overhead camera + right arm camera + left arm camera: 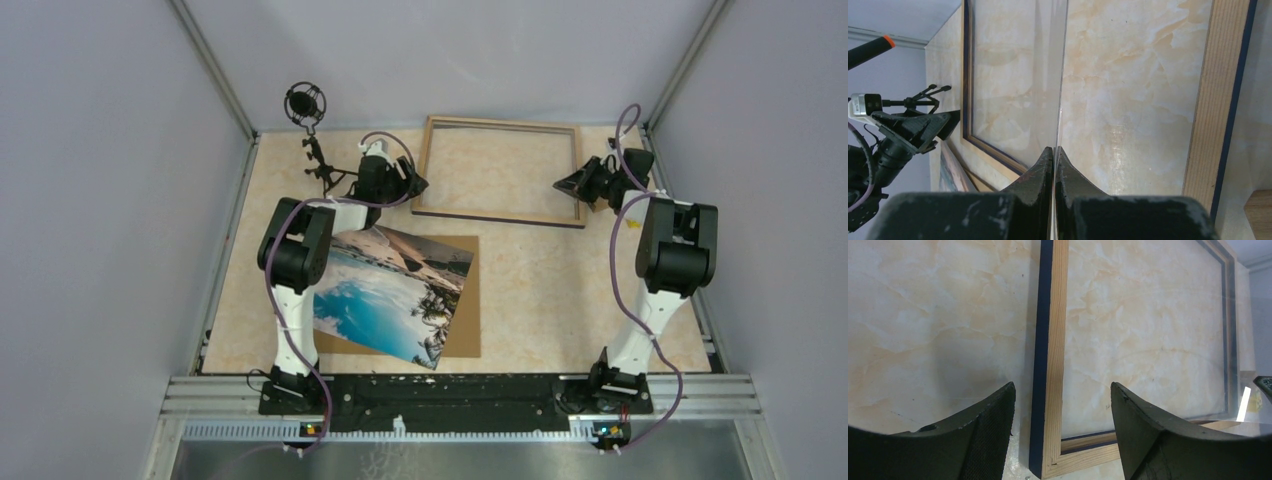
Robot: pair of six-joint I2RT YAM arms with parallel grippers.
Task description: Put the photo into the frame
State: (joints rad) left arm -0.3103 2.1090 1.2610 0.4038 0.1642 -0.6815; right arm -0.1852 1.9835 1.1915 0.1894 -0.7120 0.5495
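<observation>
The frame (500, 170) lies flat at the back middle of the table with its light wood side up. My left gripper (415, 185) hovers open over the frame's near left corner (1053, 340), one finger on each side of the rail and nothing held. My right gripper (565, 185) is at the frame's right end, shut on the edge of a thin clear sheet (1063, 75) that I see edge-on over the frame's opening. The photo (390, 295) lies skewed at the front left on a brown backing board (465, 330), apart from both grippers.
A microphone on a small black stand (308, 110) is at the back left corner, just behind the left arm. Grey walls close in the table on the left, back and right. A metal rail (460, 390) runs along the near edge.
</observation>
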